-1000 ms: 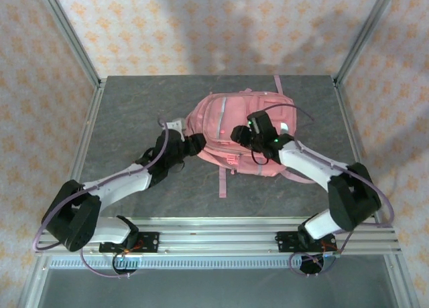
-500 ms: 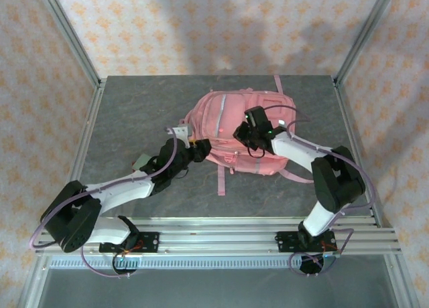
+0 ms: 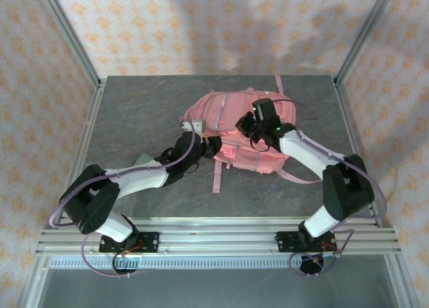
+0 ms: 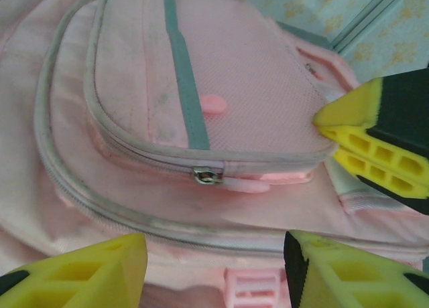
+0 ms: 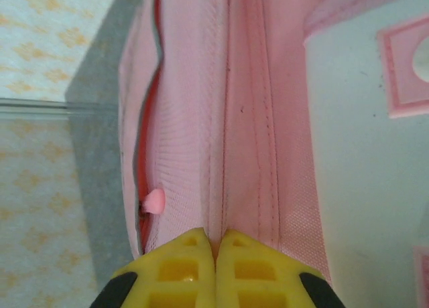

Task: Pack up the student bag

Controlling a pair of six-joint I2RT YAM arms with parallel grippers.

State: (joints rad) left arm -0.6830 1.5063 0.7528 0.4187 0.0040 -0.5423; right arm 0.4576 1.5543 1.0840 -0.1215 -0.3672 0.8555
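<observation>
Near the middle of the grey desk (image 3: 134, 114), the holdings are as follows.

1. Student bag (image 3: 231, 120) — pink, lying flat with its front upward. One strap (image 3: 218, 177) trails off its near edge onto the desk.
2. My left hand (image 4: 216, 238) is at the bag's near left edge. Its yellow fingers are partly open, with nothing between them. Just beyond lies the front pocket, edged in grey zip trim. A metal zip slider (image 4: 208, 176) with a pink pull sits on the pocket's near rim. A grey stripe (image 4: 179, 67) runs up the pocket face.
3. My right hand (image 5: 214, 236) rests on top of the bag, to the right of that stripe. Its fingers are pressed together, tips against a raised pink seam. I cannot tell whether any fabric is caught between them.
4. Beside the seam a zip gap shows redder lining and a small pink tab (image 5: 154, 201). On the other side is a white patch (image 5: 362, 154).
</observation>
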